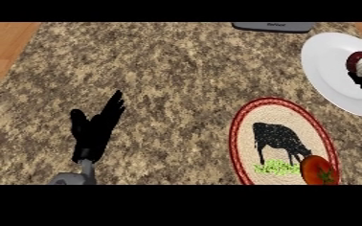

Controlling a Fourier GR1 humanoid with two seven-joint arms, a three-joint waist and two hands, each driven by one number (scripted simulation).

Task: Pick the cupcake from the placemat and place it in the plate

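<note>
The cupcake (356, 68), dark red with a pale top, lies on the white plate (325, 62) at the right edge, partly cut off by the view. An oval placemat (244, 134) with a red rim and a black cow picture lies at the lower right. My left hand (93, 127) rests open at the lower left, fingers straight and pointing up. My right hand shows only partly, at the right edge.
A red tomato (318, 170) sits on the placemat's lower right part. A grey flat object (274, 26) lies at the counter's far edge. Wooden floor (14, 38) shows beyond the counter's left edge.
</note>
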